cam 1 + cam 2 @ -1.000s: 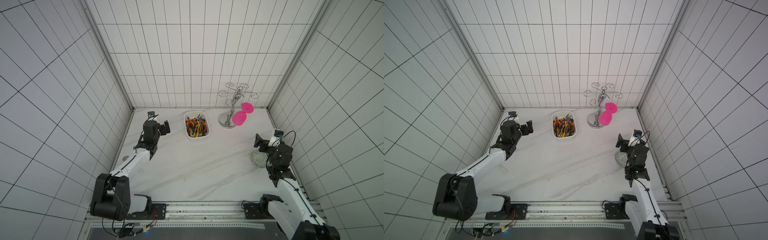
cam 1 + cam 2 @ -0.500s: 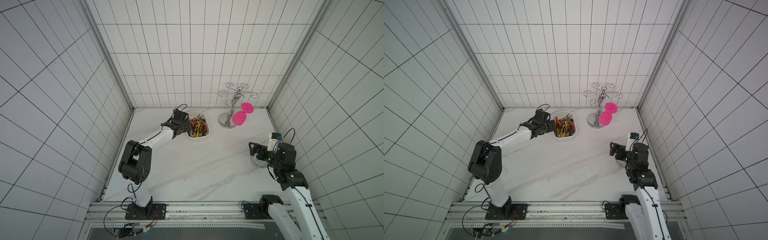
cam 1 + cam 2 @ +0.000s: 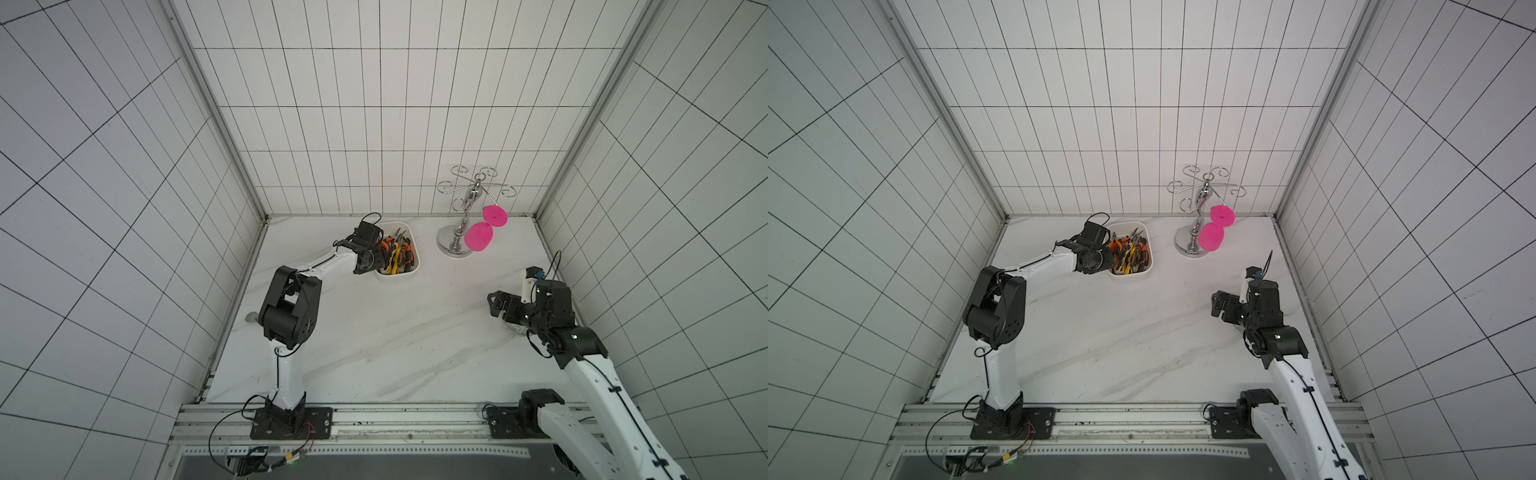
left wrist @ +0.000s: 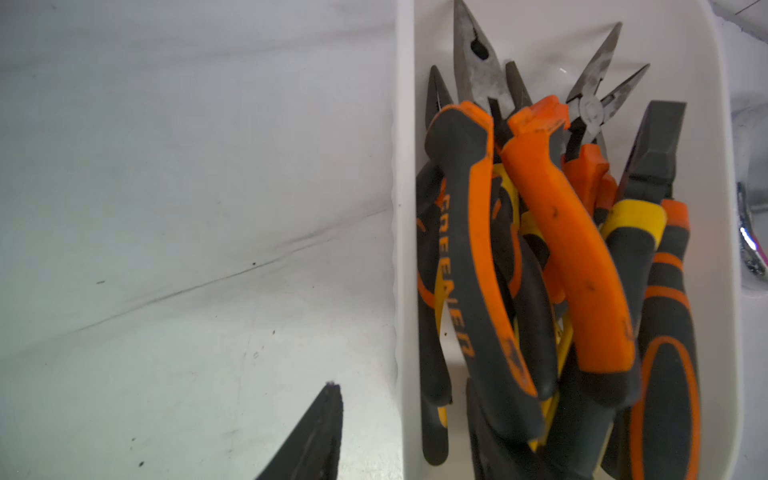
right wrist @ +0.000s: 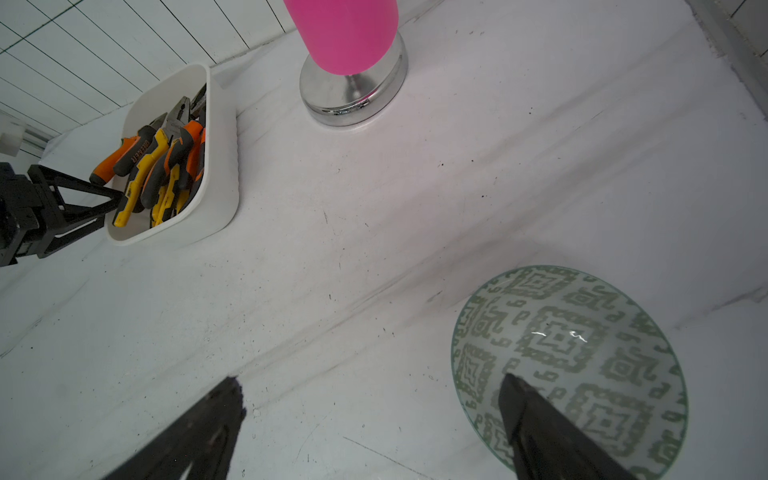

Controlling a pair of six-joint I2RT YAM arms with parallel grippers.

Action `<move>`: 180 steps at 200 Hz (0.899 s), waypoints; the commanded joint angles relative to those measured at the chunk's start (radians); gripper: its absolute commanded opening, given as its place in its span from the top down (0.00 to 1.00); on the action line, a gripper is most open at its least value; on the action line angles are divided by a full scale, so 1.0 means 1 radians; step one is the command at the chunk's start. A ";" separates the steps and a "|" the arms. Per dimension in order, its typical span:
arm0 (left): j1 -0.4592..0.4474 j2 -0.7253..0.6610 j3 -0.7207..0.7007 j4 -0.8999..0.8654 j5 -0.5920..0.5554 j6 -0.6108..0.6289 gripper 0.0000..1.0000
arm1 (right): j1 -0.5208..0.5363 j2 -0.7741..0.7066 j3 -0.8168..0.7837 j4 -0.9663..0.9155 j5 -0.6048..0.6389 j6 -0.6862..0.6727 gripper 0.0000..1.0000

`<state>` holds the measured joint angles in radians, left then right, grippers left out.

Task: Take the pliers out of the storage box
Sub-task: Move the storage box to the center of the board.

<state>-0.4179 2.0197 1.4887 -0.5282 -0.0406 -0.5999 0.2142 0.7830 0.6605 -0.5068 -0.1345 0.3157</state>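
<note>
Pliers (image 3: 395, 254) lie heaped in the storage box (image 3: 400, 279), with the handles toward the near end and the grey noses toward the far end. We see orange-and-black and yellow-and-black handles. The heap is too tangled for us to count. In the left wrist view an orange-and-black pair lies on top. One long-nosed pair rests with its nose parted against the white floor of the box. Every pair that we can see is inside the walls.

The storage box stands on the desk (image 3: 374, 332) at the far side, close to the back wall and left of centre.

The left tool (image 5: 117, 198) meets the box from the left, at its near end. In the right wrist view its fingertips stand close together beside the end of a yellow handle. We cannot tell whether they pinch that handle or only touch it. In the left wrist view one finger (image 4: 320, 432) shows outside the left wall of the box, over bare desk. The other finger shows inside that wall, beside the handles.

The right tool (image 3: 493, 304) hangs over the right side of the desk, well apart from the box. Its fingers are spread wide with nothing between them. A green patterned disc (image 5: 569, 365) lies on the desk below it.

A chrome stand (image 3: 455, 246) stands right of the box without touching it. A pink glass (image 3: 478, 237) hangs from it.
</note>
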 commanded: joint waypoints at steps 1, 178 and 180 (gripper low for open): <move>0.003 0.044 0.040 -0.020 -0.010 0.026 0.69 | 0.026 0.011 0.072 0.022 0.032 -0.001 0.02; 0.318 0.012 0.054 -0.098 0.017 0.247 1.00 | 0.298 0.295 0.262 0.123 0.105 -0.049 0.01; 0.322 0.013 0.055 -0.098 0.022 0.252 1.00 | 0.302 0.298 0.264 0.125 0.108 -0.050 0.02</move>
<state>-0.1665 2.0377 1.5307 -0.6041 0.0406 -0.3927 0.4717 1.0538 0.8337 -0.4175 -0.0647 0.2882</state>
